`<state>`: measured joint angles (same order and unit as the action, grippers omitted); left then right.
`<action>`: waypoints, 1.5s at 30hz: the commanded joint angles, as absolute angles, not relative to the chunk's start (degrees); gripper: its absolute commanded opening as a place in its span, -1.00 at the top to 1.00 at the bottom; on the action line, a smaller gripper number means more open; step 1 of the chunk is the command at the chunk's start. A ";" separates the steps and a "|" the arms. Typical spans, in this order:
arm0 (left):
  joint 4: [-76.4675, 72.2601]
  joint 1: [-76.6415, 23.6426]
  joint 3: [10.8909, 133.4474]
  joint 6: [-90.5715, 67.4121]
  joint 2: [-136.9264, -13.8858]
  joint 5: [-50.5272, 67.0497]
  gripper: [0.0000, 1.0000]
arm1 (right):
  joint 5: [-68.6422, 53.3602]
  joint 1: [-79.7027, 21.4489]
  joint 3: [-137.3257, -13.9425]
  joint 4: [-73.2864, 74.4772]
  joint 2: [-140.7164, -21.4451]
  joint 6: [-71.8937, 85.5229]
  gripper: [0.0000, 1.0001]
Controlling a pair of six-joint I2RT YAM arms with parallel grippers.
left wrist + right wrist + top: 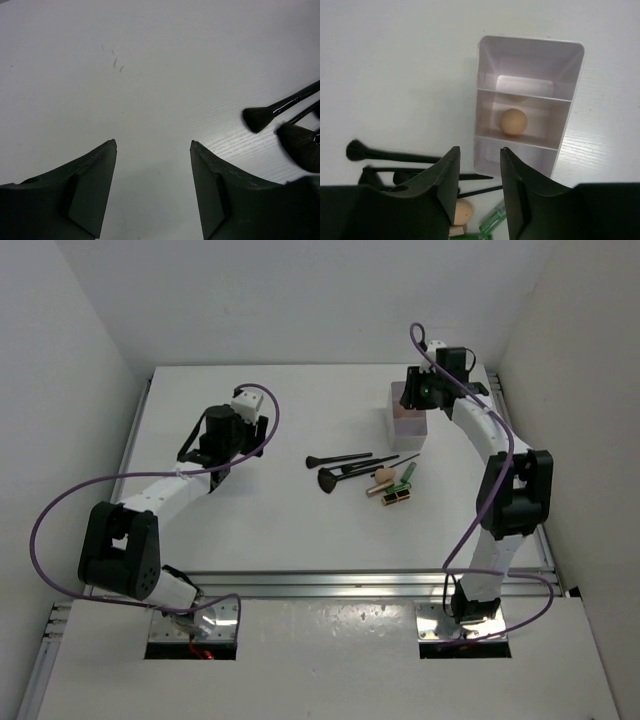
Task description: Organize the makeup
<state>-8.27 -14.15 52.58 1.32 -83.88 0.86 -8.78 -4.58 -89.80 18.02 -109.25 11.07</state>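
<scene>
Hovering right gripper [479,152]: fingers parted a little with nothing between them, poised above the near end of the compartment box [485,46].
Step in hand: we judge it to be dropping a peach sponge [513,121] into the box; that sponge lies in the middle of three compartments, free of the fingers.
Doing it well: we would lift straight up so that neither finger catches a wall and drags the light box, and only then swing toward the pile.
Next pick: we would take the second sponge [462,212] from above, squeezing softly since it looks springy.
Rest of the makeup: green tube [492,220], gold-brown tube [395,498] and black brushes [395,156] lie huddled on the surface [280,530], near the box.
Right arm pose: stretched to the far right corner, wrist bent down over the box.
Left gripper [152,145]: spread wide and empty, well above bare surface, with the fan-headed brush [300,145] just to its right.
Left arm pose: elbow folded low, forearm angled toward the middle, well apart from the box.
</scene>
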 commanded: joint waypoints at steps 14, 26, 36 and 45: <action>-11.60 -13.54 50.63 0.44 -82.53 3.16 -0.33 | -10.99 -15.03 -81.74 45.35 -103.53 2.54 -0.99; -12.13 -13.54 48.34 0.44 -80.95 3.16 -0.33 | -7.21 -16.26 -80.33 38.68 -110.38 6.85 -0.69; -12.66 -13.54 47.81 0.97 -80.42 2.64 -0.35 | -4.22 -16.08 -81.82 36.21 -114.87 5.80 -0.48; -12.66 -13.54 47.81 0.97 -80.95 2.64 -0.35 | -2.20 -15.91 -82.35 35.60 -116.81 5.36 -0.32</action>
